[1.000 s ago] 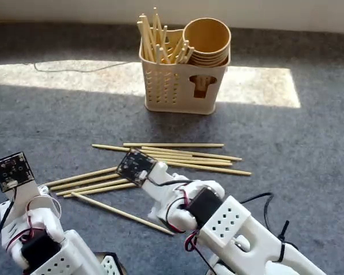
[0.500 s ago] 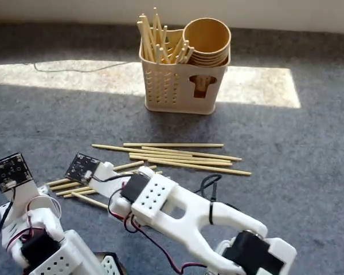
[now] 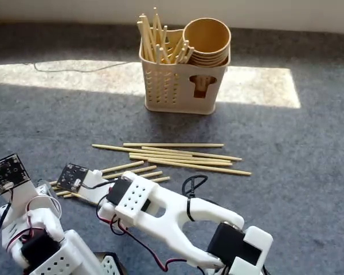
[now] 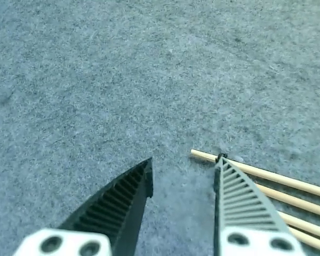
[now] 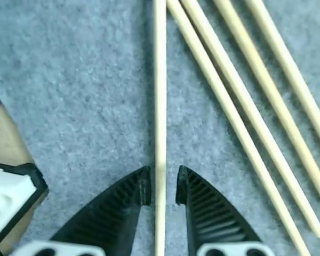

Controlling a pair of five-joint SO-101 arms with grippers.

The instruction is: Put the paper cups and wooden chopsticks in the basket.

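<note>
The right gripper (image 5: 164, 170) straddles one pale wooden chopstick (image 5: 159, 80) lying on the grey carpet (image 5: 69, 80).
Its jaws stand narrowly apart around the stick, not clamped; closing off-centre could roll it out or snag the neighbouring chopsticks (image 5: 229, 106) just beside. The left gripper (image 4: 184, 160), jaws wide apart, hangs near, so the arms may bump. The cream slotted plastic basket (image 3: 166, 86), holding stacked tan paper cups (image 3: 206, 35), stands well apart.
</note>
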